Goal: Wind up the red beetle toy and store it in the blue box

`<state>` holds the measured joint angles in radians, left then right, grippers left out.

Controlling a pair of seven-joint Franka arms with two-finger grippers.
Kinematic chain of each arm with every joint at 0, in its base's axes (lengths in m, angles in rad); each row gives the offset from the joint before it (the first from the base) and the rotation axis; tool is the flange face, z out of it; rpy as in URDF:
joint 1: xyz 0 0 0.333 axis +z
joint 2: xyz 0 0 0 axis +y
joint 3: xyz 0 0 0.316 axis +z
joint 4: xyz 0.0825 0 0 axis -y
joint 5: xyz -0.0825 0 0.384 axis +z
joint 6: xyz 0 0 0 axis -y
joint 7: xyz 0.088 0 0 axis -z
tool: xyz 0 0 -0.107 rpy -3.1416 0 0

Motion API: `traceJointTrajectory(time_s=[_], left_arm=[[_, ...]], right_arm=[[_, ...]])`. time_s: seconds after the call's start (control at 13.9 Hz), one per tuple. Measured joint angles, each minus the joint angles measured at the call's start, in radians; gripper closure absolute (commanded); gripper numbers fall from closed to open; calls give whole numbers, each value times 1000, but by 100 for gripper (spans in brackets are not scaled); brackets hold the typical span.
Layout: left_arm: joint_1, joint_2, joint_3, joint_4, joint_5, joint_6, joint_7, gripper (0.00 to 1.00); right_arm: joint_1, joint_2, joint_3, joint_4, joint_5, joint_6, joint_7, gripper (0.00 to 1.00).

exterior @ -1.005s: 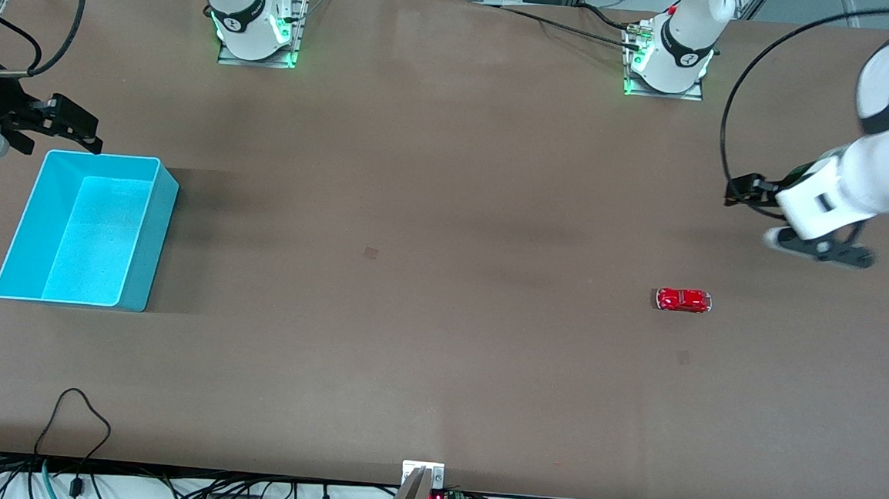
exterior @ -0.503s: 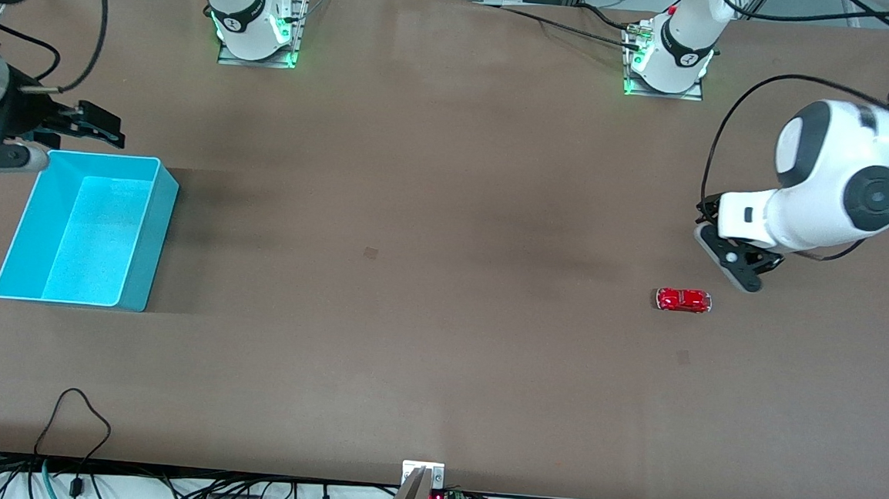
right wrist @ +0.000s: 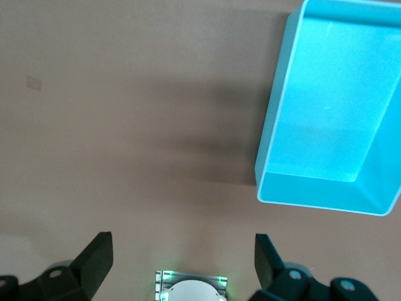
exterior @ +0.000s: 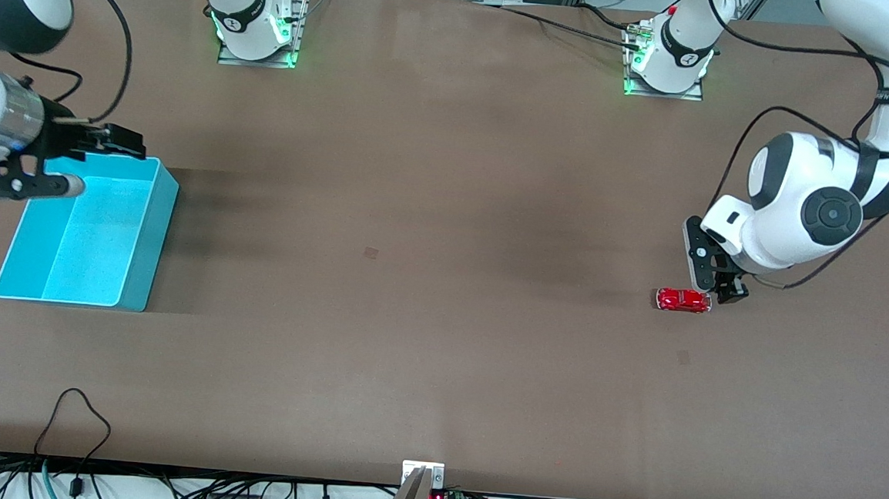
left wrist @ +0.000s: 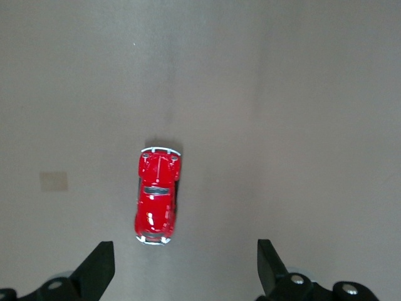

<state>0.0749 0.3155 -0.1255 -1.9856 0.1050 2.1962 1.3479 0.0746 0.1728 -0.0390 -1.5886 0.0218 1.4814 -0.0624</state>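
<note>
The red beetle toy [exterior: 683, 299] stands on its wheels on the brown table toward the left arm's end. In the left wrist view the toy [left wrist: 157, 195] lies just ahead of my left gripper [left wrist: 185, 269], nearer to one finger; the jaws are open and hold nothing. Seen from the front, the left gripper [exterior: 712, 287] hangs over the table at the toy's end. The blue box [exterior: 150, 247] sits empty toward the right arm's end. My right gripper [exterior: 121, 143] is open over the box's rim farthest from the front camera, and the box [right wrist: 276, 125] shows in the right wrist view ahead of the gripper [right wrist: 182, 266].
The two arm bases [exterior: 257, 33] [exterior: 666, 62] stand along the table edge farthest from the front camera. A looped black cable [exterior: 79, 412] lies near the front edge. Small dark patches [exterior: 371, 253] mark the bare tabletop between box and toy.
The left arm has swung down and in from the table's end, bringing its gripper to the toy. The right gripper has moved over the box's rim. Toy and box have not moved.
</note>
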Motion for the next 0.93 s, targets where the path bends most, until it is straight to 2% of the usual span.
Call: traceJointTrajectory(time_s=[0.5, 0.93], left_arm=[[38, 90, -3, -66, 1, 253, 36, 0], [49, 150, -6, -75, 1, 287, 46, 0]], right_arm=[[5, 17, 0, 1, 2, -7, 0, 0], [6, 19, 0, 1, 2, -41, 0, 0]])
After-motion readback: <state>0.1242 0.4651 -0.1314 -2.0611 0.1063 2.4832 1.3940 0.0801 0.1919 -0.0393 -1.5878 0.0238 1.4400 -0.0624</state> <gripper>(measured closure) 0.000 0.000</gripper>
